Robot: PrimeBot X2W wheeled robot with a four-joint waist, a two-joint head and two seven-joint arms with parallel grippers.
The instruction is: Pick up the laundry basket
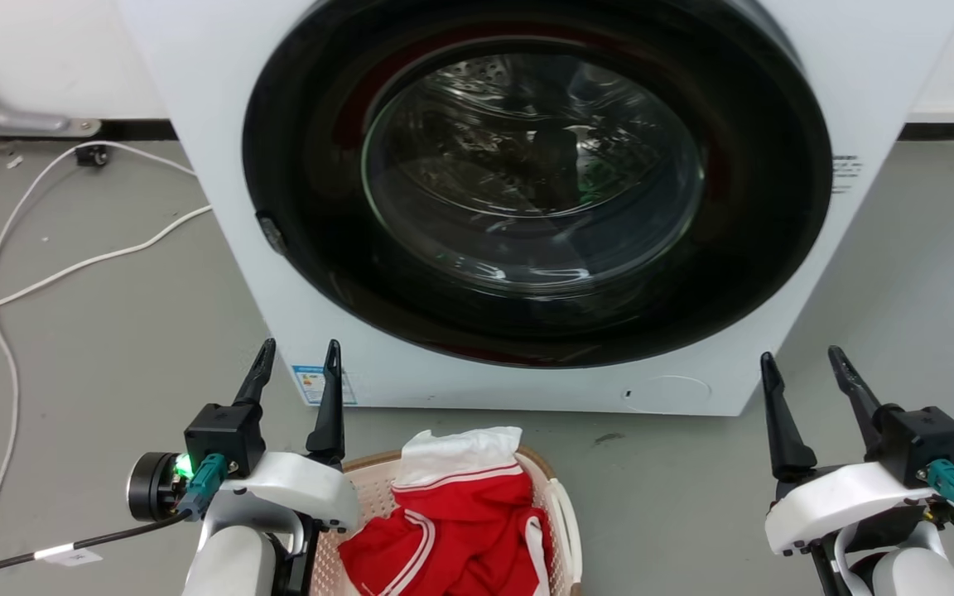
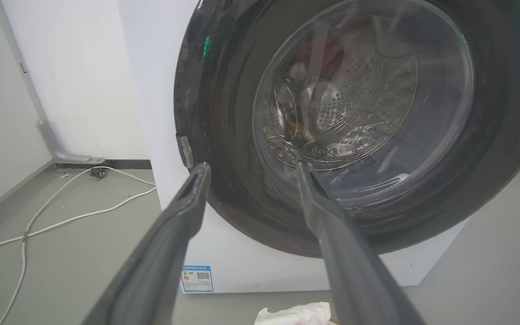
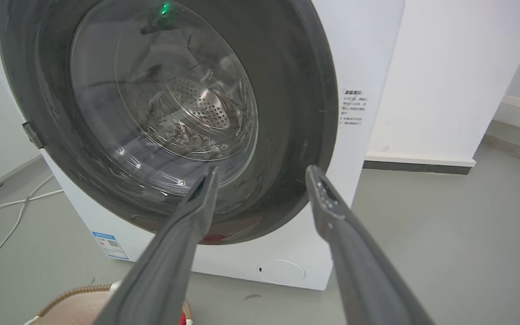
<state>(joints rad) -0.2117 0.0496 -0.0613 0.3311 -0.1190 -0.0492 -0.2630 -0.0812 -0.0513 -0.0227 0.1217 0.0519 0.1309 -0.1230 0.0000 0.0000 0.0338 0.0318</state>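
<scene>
Both mine released, empty: left gripper [image 1: 301, 348], right gripper [image 1: 801, 356], fingers apart. Laundry basket [image 1: 373, 476] on floor just right of left gripper, behind fingertips: cream perforated plastic, brown woven rim, crumpled red-white cloth [image 1: 460, 521] inside. Ahead: white washer [image 1: 220, 165], glossy round door. Smooth grey floor [image 1: 113, 348].

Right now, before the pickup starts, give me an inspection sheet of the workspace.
Surface: grey floor.
Job's things: laundry basket on the floor before the washing machine, holding a red and white garment.
Clutter: small pale scrap near the wall.
Grippers: left gripper open, near the basket's left edge; right gripper open, apart to its right.
Cables: white cable loose on the floor, left.
Surroundings: washing machine door shut; white wall behind.
</scene>
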